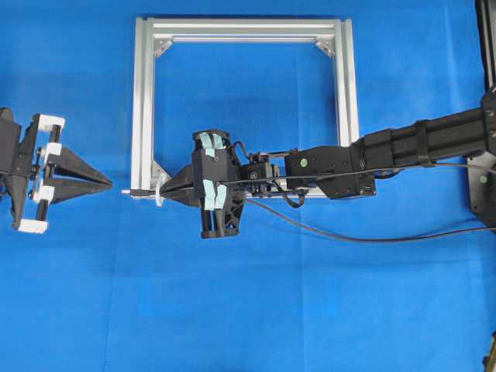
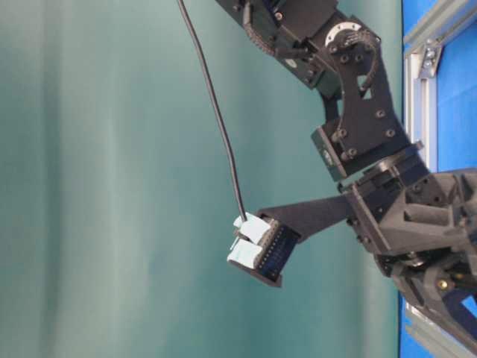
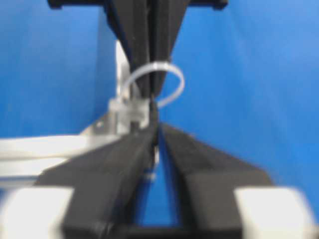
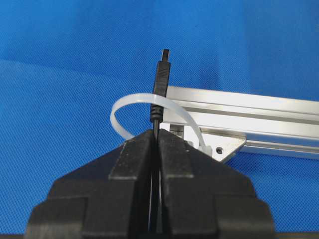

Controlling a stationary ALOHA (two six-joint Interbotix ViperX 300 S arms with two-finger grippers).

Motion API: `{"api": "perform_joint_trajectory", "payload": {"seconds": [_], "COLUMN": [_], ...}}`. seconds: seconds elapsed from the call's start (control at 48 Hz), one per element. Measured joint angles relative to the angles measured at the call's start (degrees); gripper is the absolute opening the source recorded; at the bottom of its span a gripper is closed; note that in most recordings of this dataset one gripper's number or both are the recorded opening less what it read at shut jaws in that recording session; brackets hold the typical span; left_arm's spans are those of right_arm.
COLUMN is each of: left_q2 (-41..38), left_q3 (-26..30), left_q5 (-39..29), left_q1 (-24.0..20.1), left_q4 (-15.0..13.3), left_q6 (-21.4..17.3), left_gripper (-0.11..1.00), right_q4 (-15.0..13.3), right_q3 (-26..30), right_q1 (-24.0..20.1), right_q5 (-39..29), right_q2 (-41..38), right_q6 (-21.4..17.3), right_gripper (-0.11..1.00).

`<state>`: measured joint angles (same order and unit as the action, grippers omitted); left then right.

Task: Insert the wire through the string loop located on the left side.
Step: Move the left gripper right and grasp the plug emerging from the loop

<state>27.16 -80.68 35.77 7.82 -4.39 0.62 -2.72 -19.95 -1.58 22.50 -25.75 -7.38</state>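
Observation:
My right gripper (image 1: pixel 167 190) (image 4: pixel 156 133) is shut on the wire just behind its dark plug (image 4: pixel 160 84). The plug pokes through the whitish string loop (image 4: pixel 119 107) (image 1: pixel 160 191) at the lower left corner of the silver frame (image 1: pixel 147 116), and its metal tip points left (image 1: pixel 128 191). My left gripper (image 1: pixel 110 185) (image 3: pixel 158 128) faces it from the left, tips just short of the plug tip. Its fingers stand slightly apart with blue cloth showing between them. In the left wrist view the loop (image 3: pixel 172 82) arches just beyond those tips.
The square aluminium frame lies flat on the blue cloth, its right side (image 1: pixel 349 85) running under my right arm (image 1: pixel 403 147). A thin black cable (image 1: pixel 349 235) trails right across the cloth below that arm.

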Motion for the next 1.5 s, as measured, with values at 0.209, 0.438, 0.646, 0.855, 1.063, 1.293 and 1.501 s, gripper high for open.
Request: {"api": "perform_joint_trajectory", "payload": {"seconds": [0.209, 0.438, 0.646, 0.855, 1.063, 1.293, 1.501], "left_q2": [0.1, -0.2, -4.4, -14.3, -21.0, -21.1, -21.1], "left_q3": [0.1, 0.6, 1.9, 6.2, 8.7, 8.8, 8.8], "left_q5": [-0.1, -0.1, -0.1, 0.6, 1.0, 1.5, 1.6], "left_q1": [0.0, 0.0, -1.0, -2.5, -2.6, -2.6, -2.6], "left_q4": [-0.1, -0.1, 0.0, -0.1, -0.1, -0.1, -0.1], "left_q6": [0.6, 1.0, 1.0, 0.1, 0.1, 0.1, 0.0], "left_gripper": [0.86, 0.89, 0.89, 0.89, 0.89, 0.89, 0.89], "right_q4": [0.0, 0.0, 0.0, 0.0, 0.0, 0.0, 0.0], "right_q3": [0.0, 0.0, 0.0, 0.0, 0.0, 0.0, 0.0], "right_q1": [0.0, 0.0, 0.0, 0.0, 0.0, 0.0, 0.0], "right_q5": [0.0, 0.0, 0.0, 0.0, 0.0, 0.0, 0.0], "right_q2": [0.0, 0.0, 0.0, 0.0, 0.0, 0.0, 0.0], "right_q6": [0.0, 0.0, 0.0, 0.0, 0.0, 0.0, 0.0], "right_gripper": [0.0, 0.0, 0.0, 0.0, 0.0, 0.0, 0.0]}}
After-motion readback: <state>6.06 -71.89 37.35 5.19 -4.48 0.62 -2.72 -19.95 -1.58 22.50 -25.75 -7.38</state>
